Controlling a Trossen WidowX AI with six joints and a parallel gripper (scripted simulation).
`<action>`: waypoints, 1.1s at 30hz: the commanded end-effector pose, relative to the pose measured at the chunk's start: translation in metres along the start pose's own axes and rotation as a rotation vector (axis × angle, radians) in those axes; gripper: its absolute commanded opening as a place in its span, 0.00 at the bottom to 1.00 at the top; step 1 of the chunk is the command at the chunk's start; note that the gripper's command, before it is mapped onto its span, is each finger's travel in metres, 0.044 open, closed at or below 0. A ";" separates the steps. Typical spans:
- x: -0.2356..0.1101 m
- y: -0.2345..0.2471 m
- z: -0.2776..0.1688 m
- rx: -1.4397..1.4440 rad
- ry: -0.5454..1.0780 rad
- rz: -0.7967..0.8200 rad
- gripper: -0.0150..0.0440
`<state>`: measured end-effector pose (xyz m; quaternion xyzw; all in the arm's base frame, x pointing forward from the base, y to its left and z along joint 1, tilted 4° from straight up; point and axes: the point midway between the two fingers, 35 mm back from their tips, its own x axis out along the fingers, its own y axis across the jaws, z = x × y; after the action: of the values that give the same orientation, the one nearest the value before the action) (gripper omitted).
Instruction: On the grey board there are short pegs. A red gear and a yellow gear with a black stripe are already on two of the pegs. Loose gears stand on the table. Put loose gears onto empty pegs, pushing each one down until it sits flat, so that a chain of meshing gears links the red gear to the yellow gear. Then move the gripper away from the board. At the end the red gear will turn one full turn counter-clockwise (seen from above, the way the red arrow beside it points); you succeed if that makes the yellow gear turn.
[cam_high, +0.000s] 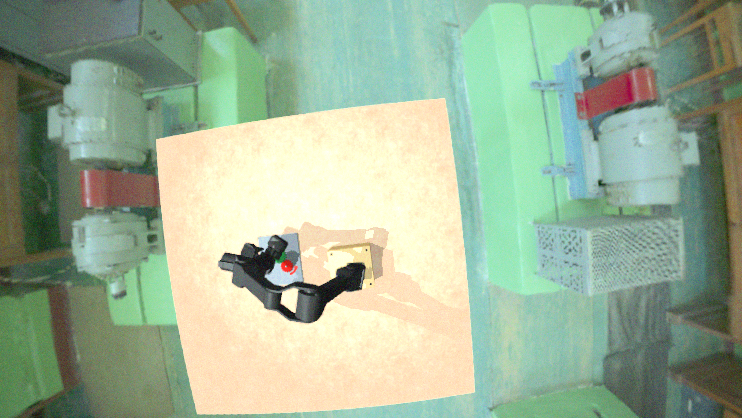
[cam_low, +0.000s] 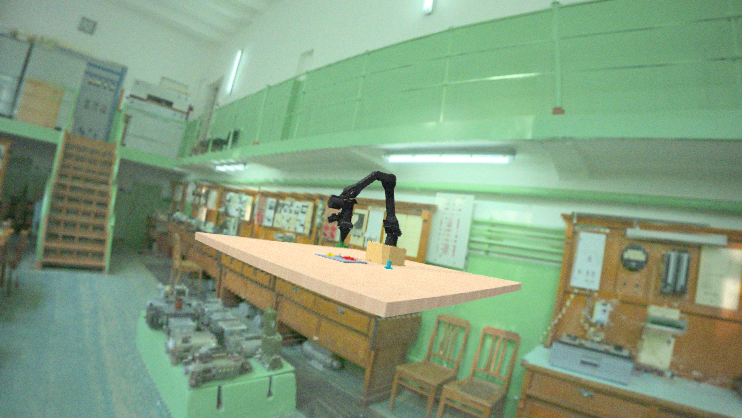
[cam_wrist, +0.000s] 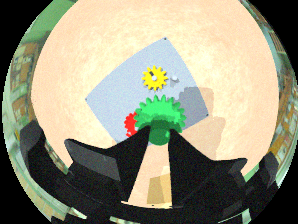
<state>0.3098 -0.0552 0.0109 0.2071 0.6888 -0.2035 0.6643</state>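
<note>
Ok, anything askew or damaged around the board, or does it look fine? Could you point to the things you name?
Nothing stands out. The yellow gear (cam_wrist: 154, 78) looks level and whole on the grey board (cam_high: 279, 277) (cam_wrist: 117, 95). The green gear (cam_wrist: 160, 111) is clamped in the gripper (cam_wrist: 160, 131) above it, hiding part of the red gear (cam_wrist: 130, 125), so I can't vouch for that one.
</note>
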 end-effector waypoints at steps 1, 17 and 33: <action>-0.001 0.000 0.001 -0.004 -0.004 -0.002 0.25; -0.001 0.000 0.001 -0.004 -0.004 -0.002 0.25; 0.012 0.000 0.001 -0.118 -0.003 -0.003 0.25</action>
<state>0.3120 -0.0553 0.0053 0.1825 0.6930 -0.1774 0.6745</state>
